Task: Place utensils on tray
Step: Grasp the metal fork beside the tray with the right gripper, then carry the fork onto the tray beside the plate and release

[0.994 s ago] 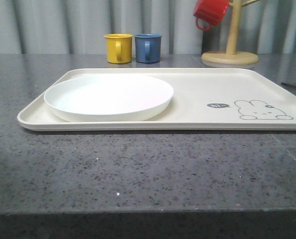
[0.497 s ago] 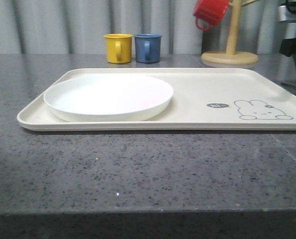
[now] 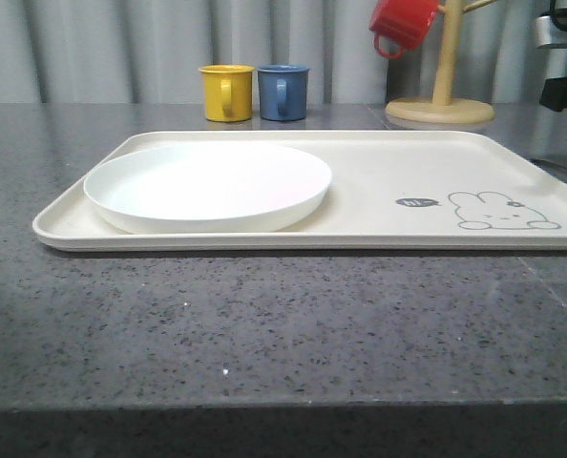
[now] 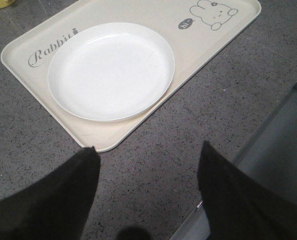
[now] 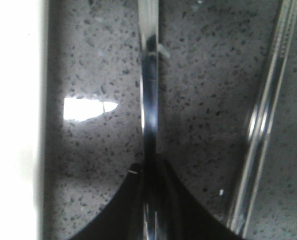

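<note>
The cream tray (image 3: 379, 153) lies across the dark counter, with the round white plate (image 3: 207, 181) on its left half. In the left wrist view the plate (image 4: 111, 70) sits beside the "Rabbit" script on the tray (image 4: 153, 12). My left gripper (image 4: 148, 148) hangs open over bare counter, just off a tray corner. My right gripper (image 5: 149, 167) is shut on the slim handle of a shiny metal utensil (image 5: 149, 90); I cannot tell which utensil it is. A second slim metal utensil (image 5: 261, 125) lies on the counter beside it. The tray's rim (image 5: 13, 125) shows on the other side.
A yellow mug (image 3: 226, 92) and a blue mug (image 3: 283, 92) stand behind the tray. A red mug (image 3: 403, 24) hangs on a wooden mug tree (image 3: 441, 105) at the back right. Part of my right arm (image 3: 565, 57) shows at the far right edge.
My right arm came into the front view at the far right, and its gripper has come down and shut. Tray, plate and mugs have not moved.
</note>
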`<state>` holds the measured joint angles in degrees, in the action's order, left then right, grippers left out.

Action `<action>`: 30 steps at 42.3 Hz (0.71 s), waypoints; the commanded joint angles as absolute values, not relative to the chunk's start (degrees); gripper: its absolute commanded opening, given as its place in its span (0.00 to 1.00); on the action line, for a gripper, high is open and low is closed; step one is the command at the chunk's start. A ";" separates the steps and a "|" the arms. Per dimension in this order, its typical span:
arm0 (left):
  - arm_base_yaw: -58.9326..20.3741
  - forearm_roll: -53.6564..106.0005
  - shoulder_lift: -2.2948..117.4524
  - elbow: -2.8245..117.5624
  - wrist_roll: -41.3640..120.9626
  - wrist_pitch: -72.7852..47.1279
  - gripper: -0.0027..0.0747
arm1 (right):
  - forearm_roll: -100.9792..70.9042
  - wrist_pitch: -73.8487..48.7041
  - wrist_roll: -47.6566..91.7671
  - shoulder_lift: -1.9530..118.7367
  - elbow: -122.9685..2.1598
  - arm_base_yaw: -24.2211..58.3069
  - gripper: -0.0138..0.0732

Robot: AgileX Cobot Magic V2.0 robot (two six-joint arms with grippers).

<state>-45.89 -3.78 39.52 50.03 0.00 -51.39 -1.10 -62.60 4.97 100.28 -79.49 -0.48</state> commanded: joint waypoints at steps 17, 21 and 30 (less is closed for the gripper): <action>-46.41 -4.01 39.47 51.65 -0.49 -47.52 0.59 | -3.22 -75.31 5.67 97.90 -96.27 14.89 0.08; -46.41 -4.01 39.47 51.65 -0.49 -47.52 0.59 | -3.22 -75.81 3.13 99.56 -98.19 18.98 0.08; -46.41 -4.01 39.47 51.65 -0.49 -47.52 0.59 | -3.17 -73.78 -12.85 103.05 -98.96 21.45 0.08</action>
